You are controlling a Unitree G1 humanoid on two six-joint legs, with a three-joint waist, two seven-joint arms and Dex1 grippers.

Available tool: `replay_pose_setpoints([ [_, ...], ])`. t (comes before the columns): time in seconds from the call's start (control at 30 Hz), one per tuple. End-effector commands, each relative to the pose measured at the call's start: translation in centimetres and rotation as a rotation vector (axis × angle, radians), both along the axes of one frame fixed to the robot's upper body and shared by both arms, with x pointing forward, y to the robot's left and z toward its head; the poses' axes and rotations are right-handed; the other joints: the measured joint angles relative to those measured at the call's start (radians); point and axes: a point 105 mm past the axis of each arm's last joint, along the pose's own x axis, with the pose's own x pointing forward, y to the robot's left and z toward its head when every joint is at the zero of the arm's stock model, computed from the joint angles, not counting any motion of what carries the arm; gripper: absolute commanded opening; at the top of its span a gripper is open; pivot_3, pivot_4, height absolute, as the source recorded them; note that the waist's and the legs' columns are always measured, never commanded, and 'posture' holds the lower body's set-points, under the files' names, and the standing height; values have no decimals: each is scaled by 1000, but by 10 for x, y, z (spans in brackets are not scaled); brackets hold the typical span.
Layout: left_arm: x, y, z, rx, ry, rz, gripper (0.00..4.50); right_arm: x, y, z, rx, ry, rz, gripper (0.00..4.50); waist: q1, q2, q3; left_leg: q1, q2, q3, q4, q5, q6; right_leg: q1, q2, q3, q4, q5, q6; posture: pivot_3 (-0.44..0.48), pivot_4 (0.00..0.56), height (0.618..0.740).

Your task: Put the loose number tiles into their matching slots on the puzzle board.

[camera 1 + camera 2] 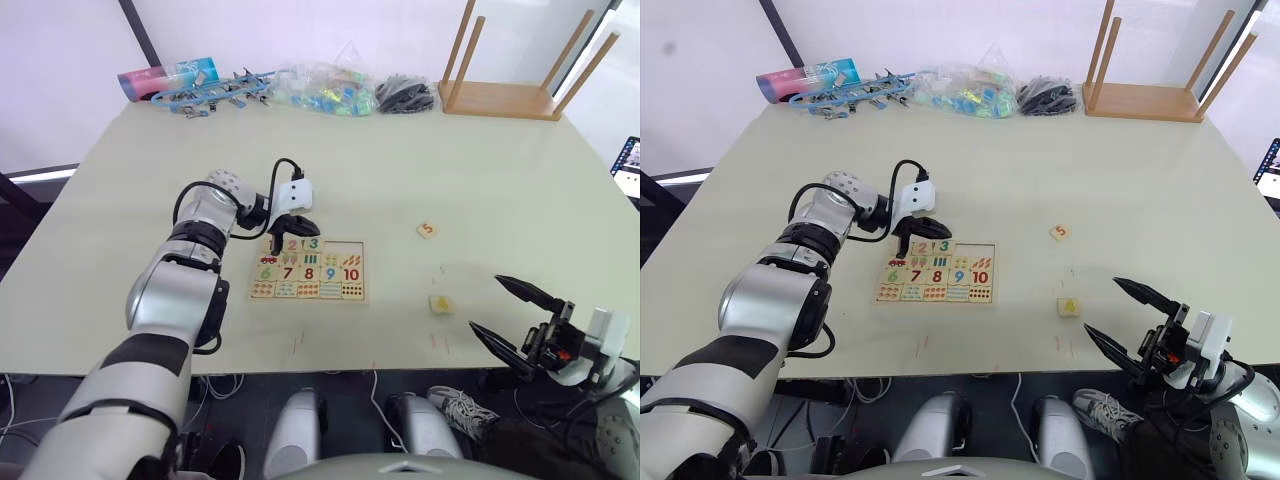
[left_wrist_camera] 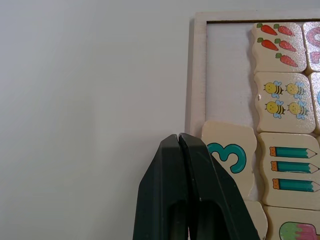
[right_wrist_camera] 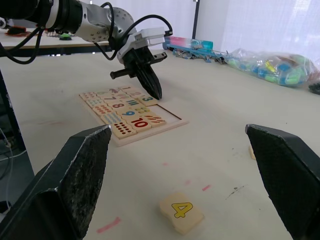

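Nearest me, my right gripper (image 1: 510, 312) hangs open over the table near its front edge; the yellow 4 tile (image 1: 440, 304) lies just ahead to its left, the 5 tile (image 1: 427, 230) farther; my left gripper (image 1: 279, 238), pinched shut, rests on the puzzle board (image 1: 357, 297).

We see bright, even daylight from the white windows behind the table (image 1: 420, 170), which wash out to plain white. Shadows are soft and short; a faint one lies under the left gripper (image 1: 285, 232) at the board (image 1: 355, 290). In the right wrist view the near fingers (image 3: 75, 185) are sharp, and so is the 4 tile (image 3: 181, 212). We see no harsh glare.
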Motion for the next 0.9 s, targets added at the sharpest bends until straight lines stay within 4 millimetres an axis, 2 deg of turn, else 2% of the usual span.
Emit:
replay_pose_setpoints([
  [0.03, -1, 1, 3, 7, -7, -18, 63, -1, -1, 7, -5, -42, -5, 4500, 0, 0, 0, 0, 0, 0, 0, 0, 0, 0, 0, 0, 0, 0, 0, 0, 150, 737],
  [0.77, -6, 4, 3, 22, 24, -57, 63, 1, 1, 9, -7, -45, -3, 4500, 0, 0, 0, 0, 0, 0, 0, 0, 0, 0, 0, 0, 0, 0, 0, 0, 150, 737],
  [0.9, -3, 4, 11, -25, 7, -32, 63, 2, 0, 8, -4, -41, -7, 4500, 0, 0, 0, 0, 0, 0, 0, 0, 0, 0, 0, 0, 0, 0, 0, 0, 150, 737],
])
